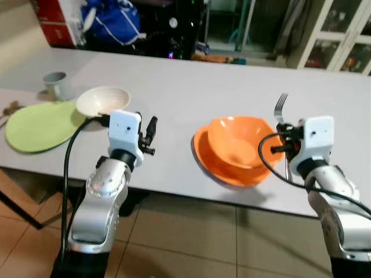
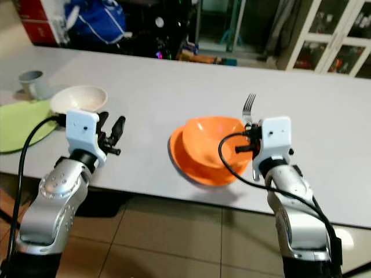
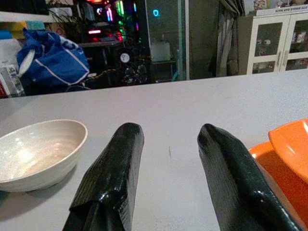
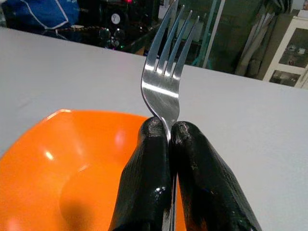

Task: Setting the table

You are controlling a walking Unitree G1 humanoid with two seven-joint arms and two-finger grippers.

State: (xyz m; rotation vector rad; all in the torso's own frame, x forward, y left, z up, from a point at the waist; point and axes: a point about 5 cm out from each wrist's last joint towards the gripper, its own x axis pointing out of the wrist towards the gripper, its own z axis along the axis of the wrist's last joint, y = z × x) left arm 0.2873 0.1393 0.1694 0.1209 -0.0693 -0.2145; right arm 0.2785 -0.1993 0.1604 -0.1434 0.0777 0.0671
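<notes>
An orange bowl [image 1: 237, 139] sits in an orange plate [image 1: 203, 152] near the front edge of the white table [image 1: 191, 81]. My right gripper [image 4: 169, 126] is shut on a silver fork [image 4: 166, 72], held upright with its tines up just right of the bowl. My left gripper [image 3: 168, 134] is open with nothing between its fingers, hovering over the table between the orange plate and a white bowl [image 1: 103, 99]. The white bowl rests at the edge of a green plate [image 1: 40, 124]. A grey cup [image 1: 56, 84] stands behind them.
The table's far half is bare. Beyond it are a blue bag [image 1: 110, 20], a red box [image 1: 55, 23] and a white glass-door cabinet [image 1: 342, 35]. Tiled floor [image 1: 191, 231] lies below the table's front edge. A small brown object [image 1: 10, 108] lies at the far left.
</notes>
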